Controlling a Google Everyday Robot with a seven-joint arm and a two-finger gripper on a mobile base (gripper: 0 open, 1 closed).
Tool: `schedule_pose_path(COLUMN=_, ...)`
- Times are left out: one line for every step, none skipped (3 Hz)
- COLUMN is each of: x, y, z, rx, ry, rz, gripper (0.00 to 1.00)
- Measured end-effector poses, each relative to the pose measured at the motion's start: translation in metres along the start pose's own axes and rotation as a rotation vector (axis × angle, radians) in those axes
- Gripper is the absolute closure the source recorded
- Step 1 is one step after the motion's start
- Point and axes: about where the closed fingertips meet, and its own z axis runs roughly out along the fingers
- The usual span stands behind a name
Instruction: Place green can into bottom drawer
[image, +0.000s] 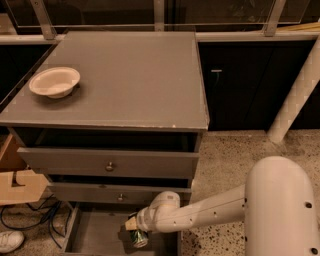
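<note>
The gripper hung over the bottom drawer, green can between its fingers; a bowl sat far above-left.

Cream bowl on cabinet top, white shoe

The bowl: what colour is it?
Cream bowl, camera view; the hand holds the green can over the bottom drawer.
</note>
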Motion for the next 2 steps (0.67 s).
schedule_pose_path(x=0.025, y=-0.005, z=0.032, rx=-0.01, ry=0.052, rz=0.044, gripper=1.0)
schedule_pose_path(x=0.042, y=-0.013, z=0.055, rx=-0.023, ry=0.072, rz=0.075, gripper=1.0)
